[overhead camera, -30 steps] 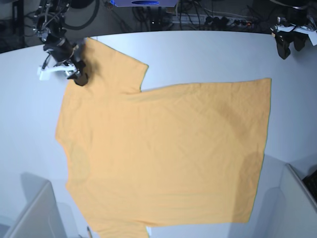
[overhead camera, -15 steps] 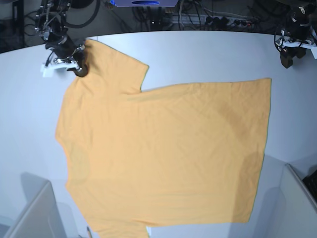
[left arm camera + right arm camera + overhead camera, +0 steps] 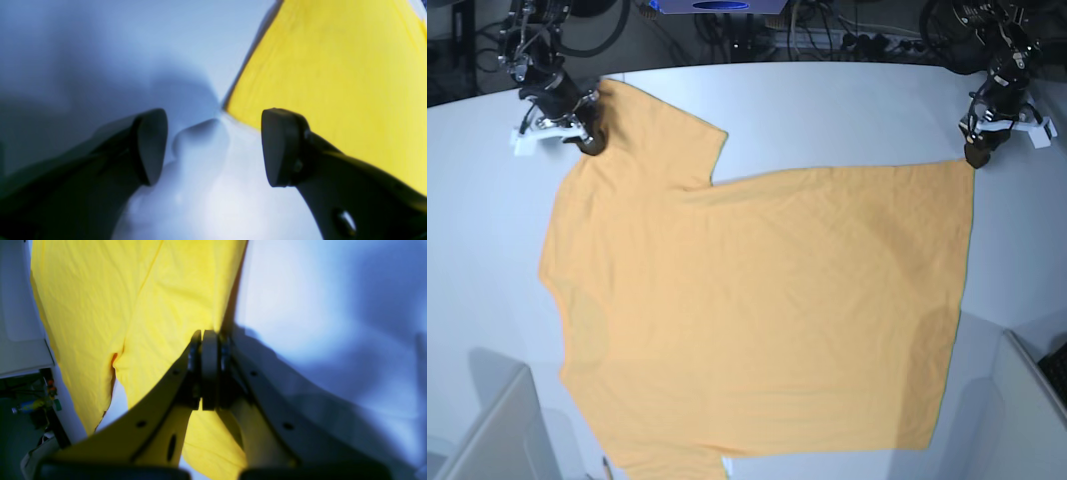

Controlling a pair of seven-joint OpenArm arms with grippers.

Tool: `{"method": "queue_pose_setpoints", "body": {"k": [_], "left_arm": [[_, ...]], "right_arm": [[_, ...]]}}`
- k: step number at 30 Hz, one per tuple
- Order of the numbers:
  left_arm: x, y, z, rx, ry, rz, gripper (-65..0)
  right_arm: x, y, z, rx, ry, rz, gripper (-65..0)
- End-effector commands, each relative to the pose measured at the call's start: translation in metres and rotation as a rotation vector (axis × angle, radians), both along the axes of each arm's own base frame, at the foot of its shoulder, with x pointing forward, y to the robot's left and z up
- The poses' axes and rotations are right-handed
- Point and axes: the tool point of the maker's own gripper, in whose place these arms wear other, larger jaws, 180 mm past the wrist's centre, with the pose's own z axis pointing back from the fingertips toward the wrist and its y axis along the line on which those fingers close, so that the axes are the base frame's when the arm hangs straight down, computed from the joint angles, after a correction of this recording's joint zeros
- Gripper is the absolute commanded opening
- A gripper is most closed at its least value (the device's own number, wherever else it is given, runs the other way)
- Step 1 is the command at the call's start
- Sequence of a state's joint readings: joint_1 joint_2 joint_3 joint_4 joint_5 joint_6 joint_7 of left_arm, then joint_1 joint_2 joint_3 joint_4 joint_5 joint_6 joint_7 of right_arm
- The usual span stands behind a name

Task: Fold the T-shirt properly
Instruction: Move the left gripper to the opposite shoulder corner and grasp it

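Far left on the bench [image 3: 827, 110]: right pincer [image 3: 590, 143], pressed together at the edge of the T-shirt [image 3: 757, 300], up by the far-left sleeve. From the right wrist view, jaws shut tight with yellow cloth right at the tips, so likely pinching the T-shirt edge, though hard to be sure any cloth sits between the pads.

In the middle: T-shirt spread flat on the bench, plain side up, no print showing. Collar end to the left, hem to the right. One sleeve pointing far, the other near, at the bottom edge of the base view. Only soft little wrinkles.

Far right: left pincer [image 3: 976, 155], spread wide, right at the far-right hem corner. From the left wrist view, the yellow corner [image 3: 230, 110] sits just past the gap between the two dark fingers [image 3: 283, 146], with nothing held.

About the cloth: thin, soft and light, very floppy. Probably sags and bunches when lifted by one spot only. Not slippery, not breakable. Best taken by two corners at once, shoulder on the left and hem corner on the right, so the edge stays straight. Best to pinch close to the bench to catch both layers.
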State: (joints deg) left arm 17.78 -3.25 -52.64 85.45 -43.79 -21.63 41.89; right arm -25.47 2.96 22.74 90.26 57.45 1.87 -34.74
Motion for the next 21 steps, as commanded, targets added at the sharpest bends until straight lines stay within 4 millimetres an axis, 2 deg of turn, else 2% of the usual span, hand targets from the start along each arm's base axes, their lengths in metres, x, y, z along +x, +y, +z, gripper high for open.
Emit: {"method": "queue_pose_setpoints", "body": {"k": [1, 4, 10, 17, 21], "left_arm": [[-0.002, 0.003, -0.004, -0.014, 0.017, 0.02, -22.5], [0.001, 0.001, -0.015, -0.061, 0.023, 0.047, -22.5], [0.02, -0.03, -0.026, -0.1, 0.037, -0.047, -22.5], [0.021, -0.034, -0.028, -0.109, 0.035, -0.05, -22.5], [0.029, -0.035, -0.026, -0.116, 0.02, -0.05, -22.7]], "right_arm": [[-0.018, 0.0, -0.013, -0.016, 0.09, 0.021, -65.0], [-0.018, 0.0, -0.013, -0.016, 0.09, 0.021, -65.0], [-0.017, 0.0, -0.011, -0.017, 0.086, 0.022, -65.0], [-0.017, 0.0, -0.012, -0.017, 0.087, 0.021, -65.0], [-0.017, 0.0, -0.012, -0.018, 0.086, 0.02, -65.0]]}}
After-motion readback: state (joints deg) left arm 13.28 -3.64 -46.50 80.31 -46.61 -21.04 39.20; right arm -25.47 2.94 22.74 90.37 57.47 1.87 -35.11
